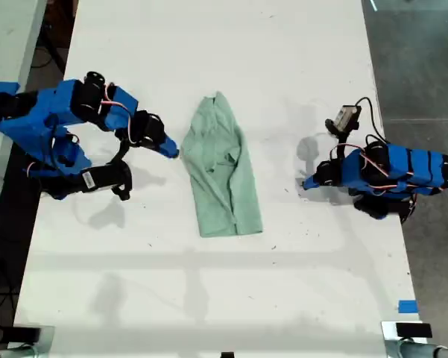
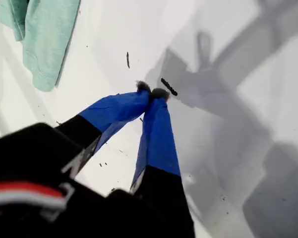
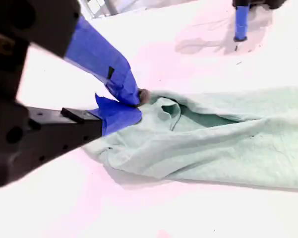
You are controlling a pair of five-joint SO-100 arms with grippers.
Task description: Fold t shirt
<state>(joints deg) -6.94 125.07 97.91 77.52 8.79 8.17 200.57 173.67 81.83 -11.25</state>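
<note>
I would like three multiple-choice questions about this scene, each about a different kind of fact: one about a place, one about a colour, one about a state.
1. Where does the t shirt lie on the table in the exterior view?
A. Between the two arms
B. Under the arm on that view's right
C. Hanging over the table edge

2. What colour is the t shirt?
A. Dark red
B. Pale mint green
C. Black

3. How is my first gripper?
A. Shut on the t shirt
B. Wide open above the t shirt
C. Shut with nothing in it

Answers:
1 A: the cloth lies in the middle, one arm on each side.
2 B: it shows pale mint green in all views.
3 C: the first wrist view shows its tips together over bare table, apart from the cloth.
</note>
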